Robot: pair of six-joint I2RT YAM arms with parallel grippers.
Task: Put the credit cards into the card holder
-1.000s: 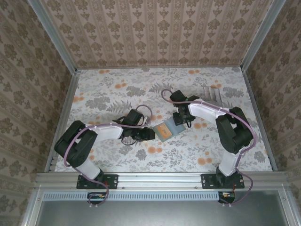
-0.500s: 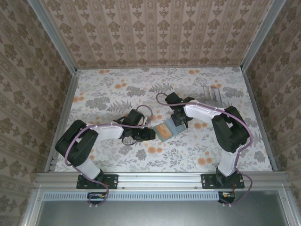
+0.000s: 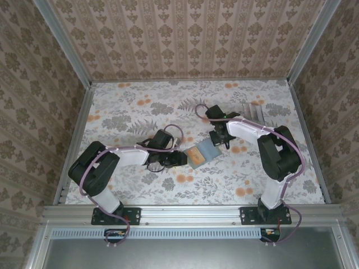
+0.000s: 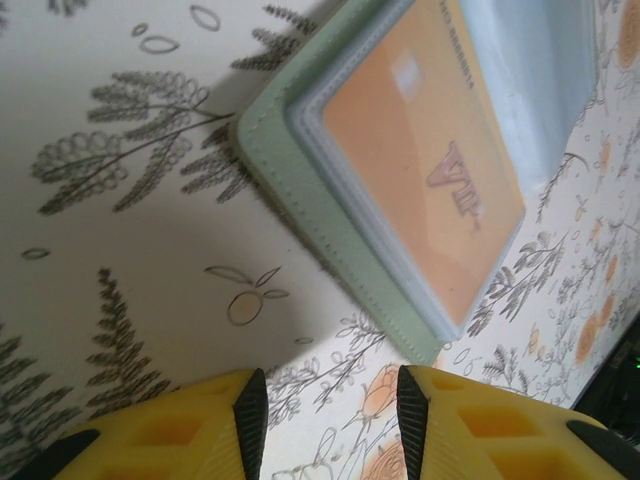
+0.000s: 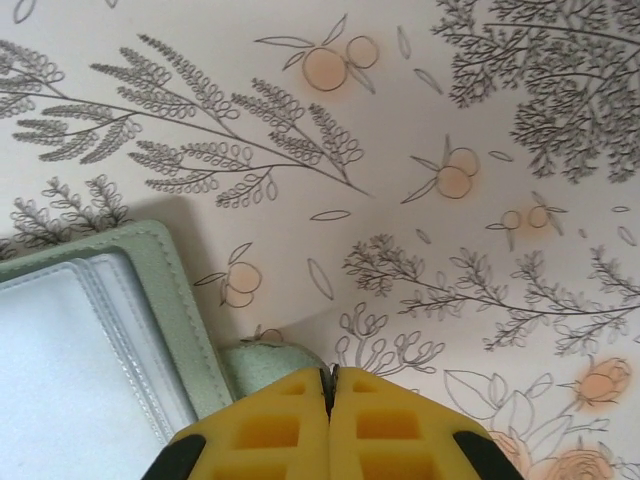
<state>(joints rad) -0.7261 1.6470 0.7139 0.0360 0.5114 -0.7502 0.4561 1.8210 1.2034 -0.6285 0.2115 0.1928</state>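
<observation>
I see my right gripper [image 5: 328, 378] pressed together at the corner of the open card holder [image 5: 175, 310]; my left gripper [image 4: 330, 398] stands spread, empty.

The card holder [image 4: 325, 215] looks matt stitched leatherette; its orange card [image 4: 420, 170] glossy plastic.

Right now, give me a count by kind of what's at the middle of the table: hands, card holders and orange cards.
hands: 2, left hand and right hand
card holder: 1
orange card: 1
total: 4
</observation>
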